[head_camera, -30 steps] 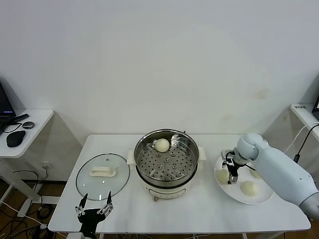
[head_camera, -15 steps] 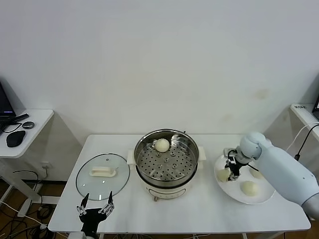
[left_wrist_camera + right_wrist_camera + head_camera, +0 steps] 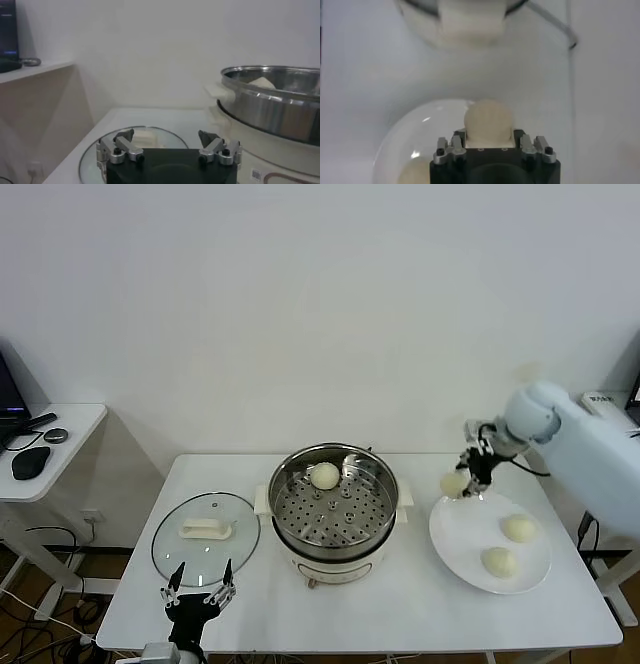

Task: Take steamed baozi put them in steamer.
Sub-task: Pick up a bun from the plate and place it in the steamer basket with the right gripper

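In the last second I lifted my right gripper (image 3: 462,477), fingers clenched on a baozi (image 3: 453,483), off the plate (image 3: 470,559) toward the steamer (image 3: 333,502) at my 9 o'clock, leaving two buns behind, one bun already steaming, while my left gripper (image 3: 197,593) hung open near the lid (image 3: 206,531).

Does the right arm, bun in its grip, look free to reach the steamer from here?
Probably yes. The right gripper holds a baozi lifted above the plate, beside the steamer. The steamer is open, its lid lying on the far side, and nothing stands between.
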Robot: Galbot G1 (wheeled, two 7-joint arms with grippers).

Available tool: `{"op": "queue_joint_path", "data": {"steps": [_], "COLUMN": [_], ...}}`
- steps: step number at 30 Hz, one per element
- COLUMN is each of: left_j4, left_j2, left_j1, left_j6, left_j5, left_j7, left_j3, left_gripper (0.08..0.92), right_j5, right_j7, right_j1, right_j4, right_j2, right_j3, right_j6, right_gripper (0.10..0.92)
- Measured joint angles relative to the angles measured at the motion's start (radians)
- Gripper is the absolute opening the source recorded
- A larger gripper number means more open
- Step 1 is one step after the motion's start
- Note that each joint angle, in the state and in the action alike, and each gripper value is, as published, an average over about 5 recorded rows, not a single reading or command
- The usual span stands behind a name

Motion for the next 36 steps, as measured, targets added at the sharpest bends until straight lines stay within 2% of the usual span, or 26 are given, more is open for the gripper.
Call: {"op": "queue_joint_path", "data": {"steps": [9,18,26,36], "left_j4": [-0.033,-0.077,-0.112,-0.128], "left_j2": [0.001,0.007,0.012,0.012], "left_j1": [0.006,0.012,0.017,0.023], "left_j6": [0.005,0.010,0.012,0.011], "left_j5": [0.014,0.037,0.048,0.052], "left_j7": [-0.007,-0.025,-0.028,-0.038], "left_j3": [0.020,0.044,0.064,0.090], "left_gripper": [0.823,0.823,0.823,0.823], "right_j5": [0.206,0.341,0.380,0.339], "right_j7": [-0.011,0.012,0.055,0.136], "right_j1": [0.265,0.346,0.323,0.239], "right_j4": [0.039,0.031,-0.025,-0.129], "right_j2": [0.113,0.302,0.462,0.609], "right_j3": [-0.226,-0.379,-0.456,-0.466], "right_j6": [-0.102,-0.235,-0.310,-0.350], "right_gripper": [0.560,0.560,0.560,0.560]}}
